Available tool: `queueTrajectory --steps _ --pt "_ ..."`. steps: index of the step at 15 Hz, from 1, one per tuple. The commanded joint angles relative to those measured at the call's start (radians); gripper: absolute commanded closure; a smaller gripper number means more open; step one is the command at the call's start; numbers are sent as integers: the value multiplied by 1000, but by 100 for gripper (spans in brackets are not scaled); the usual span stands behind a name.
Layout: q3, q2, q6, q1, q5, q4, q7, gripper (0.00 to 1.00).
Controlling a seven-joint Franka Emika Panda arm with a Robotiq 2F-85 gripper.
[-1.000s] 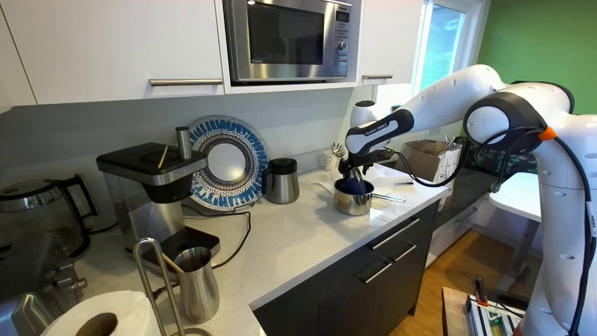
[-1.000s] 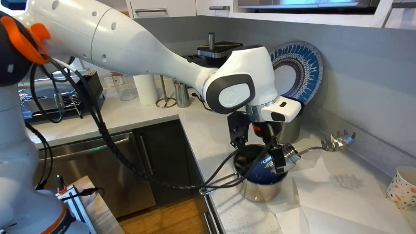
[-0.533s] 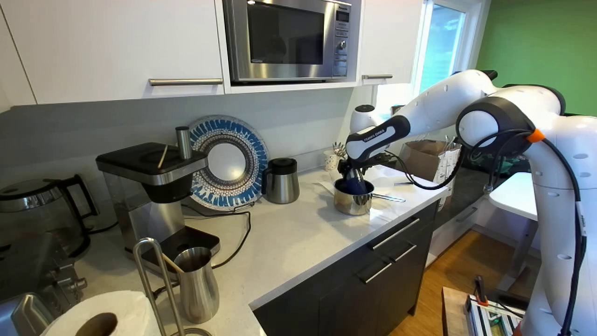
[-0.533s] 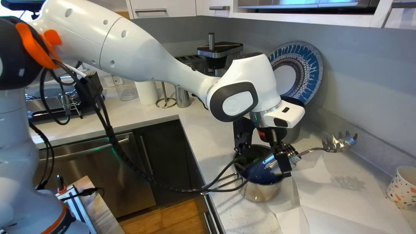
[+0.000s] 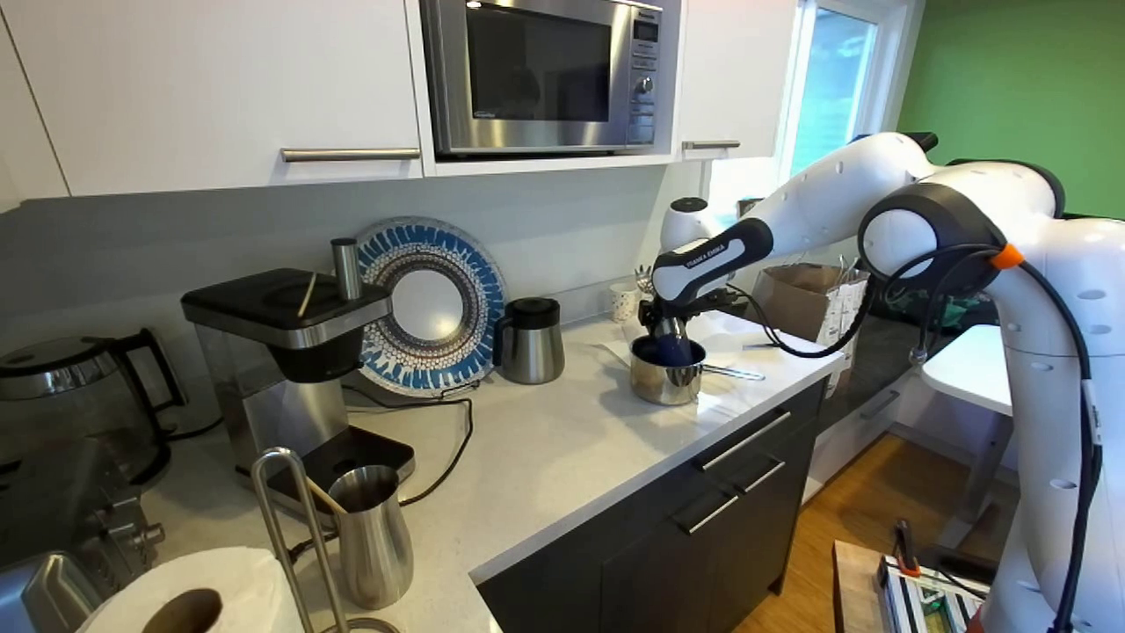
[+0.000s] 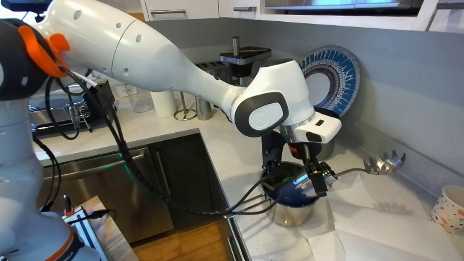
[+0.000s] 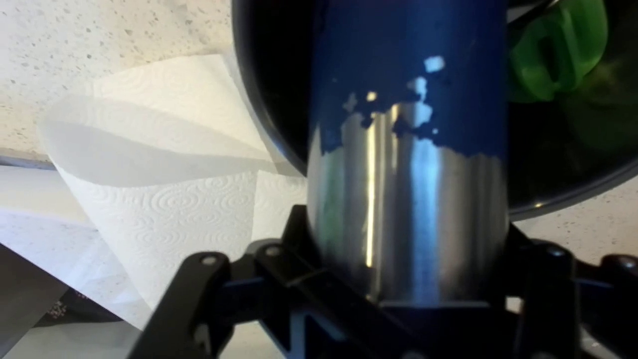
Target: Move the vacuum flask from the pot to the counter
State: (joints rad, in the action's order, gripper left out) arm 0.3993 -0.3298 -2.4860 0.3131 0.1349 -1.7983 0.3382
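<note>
The vacuum flask leans tilted in the pot; its dark blue body (image 6: 294,194) and chipped steel upper part show. It also shows in the wrist view (image 7: 408,65) and in an exterior view (image 5: 673,352). No black cap shows. The steel pot (image 6: 290,216) stands on the pale counter (image 5: 545,448), its handle towards the front edge; its dark inside shows in the wrist view (image 7: 279,65). My gripper (image 7: 406,239) has its fingers (image 7: 297,224) against both sides of the flask's steel part. In an exterior view the gripper (image 6: 314,177) is just above the pot's rim.
A pasta server (image 6: 385,165) sticks out beside the flask's threaded end. A green thing (image 7: 560,55) lies in the pot. Paper towel (image 6: 384,232) and a speckled cup (image 6: 449,208) are beside it. A steel jug (image 5: 533,343) and coffee maker (image 5: 290,352) stand along the wall.
My arm has lowered slightly and then nearly stopped, with the gripper at the flask. The flask and the pasta server have shifted a little; the pasta server has swung slightly outward.
</note>
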Motion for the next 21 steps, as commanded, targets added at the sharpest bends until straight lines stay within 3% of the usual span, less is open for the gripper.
queueTrajectory --steps 1,8,21 --pt "25 59 -29 -10 28 -47 32 43" --pt "26 187 -120 -12 23 -154 43 43" --pt "-7 299 -119 5 -107 -180 52 43"
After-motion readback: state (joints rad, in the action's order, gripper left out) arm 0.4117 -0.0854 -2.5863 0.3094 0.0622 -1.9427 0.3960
